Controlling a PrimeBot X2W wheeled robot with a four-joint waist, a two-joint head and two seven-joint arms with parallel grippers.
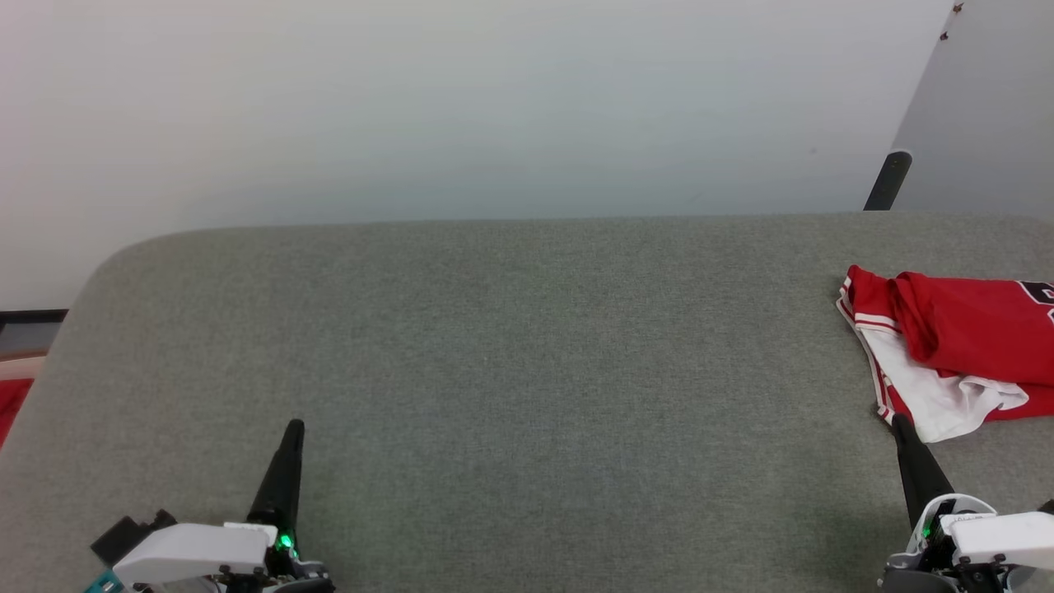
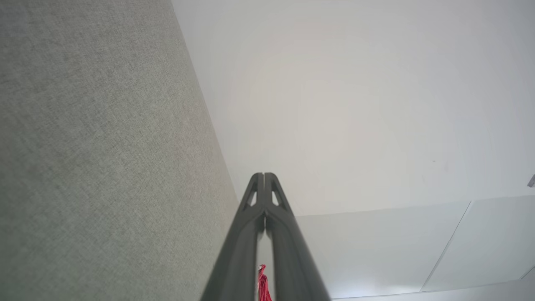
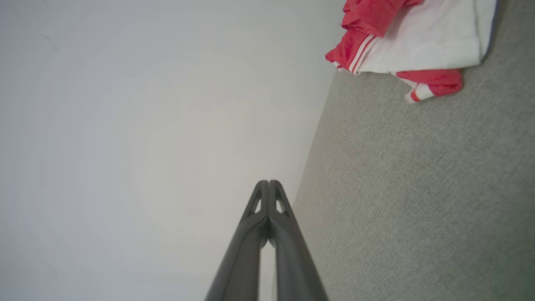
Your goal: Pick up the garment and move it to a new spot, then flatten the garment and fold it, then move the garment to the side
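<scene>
Where it lies bunched, red garment (image 1: 959,329), white-sleeved (striped trim)

No readable text, brand or number, garment (image 1: 959,325) at the right end of the grey surface (image 1: 494,371) bears a black-and-white chest mark (image 1: 1042,293), cut by the head view's right edge, too little showing to read

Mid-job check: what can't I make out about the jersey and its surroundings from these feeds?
1. Jersey T-shirt, head view: right part and chest graphic cut off by the right edge.
2. Same shirt, right wrist view: most lies beyond the top edge.
3. Red cloth, head view: cut by the left edge and the grey surface.
4. Red strip, left wrist view: mostly hidden by fingers of the left gripper.
</scene>
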